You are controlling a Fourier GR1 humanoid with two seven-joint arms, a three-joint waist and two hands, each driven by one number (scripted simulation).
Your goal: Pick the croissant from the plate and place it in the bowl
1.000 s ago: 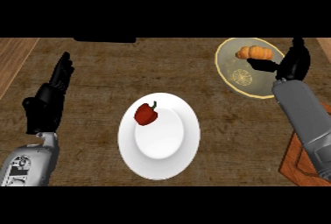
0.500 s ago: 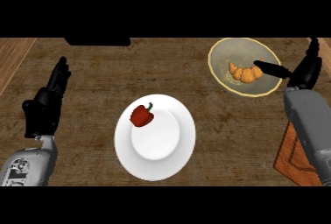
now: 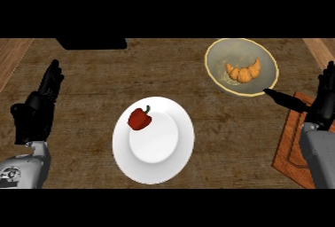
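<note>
The golden croissant (image 3: 244,71) lies inside the beige bowl (image 3: 218,55) at the upper right of the counter. On the white plate (image 3: 157,159) in the middle sits only a red bell pepper (image 3: 139,119), on the plate's left side. My right hand (image 3: 321,103) is open below and right of the bowl, clear of it, its thumb (image 3: 282,99) stretched toward the bowl's lower rim. My left hand (image 3: 36,111) rests open at the left edge, fingers pointing up.
A reddish wooden board (image 3: 294,146) lies at the right edge under my right forearm. A dark object (image 3: 91,43) sits at the counter's far side, upper left. Lighter wooden strips run along the counter's left and right sides.
My right hand has let go of the croissant, which now lies in the bowl, and has drawn back down and to the right. The left hand has stayed still.
</note>
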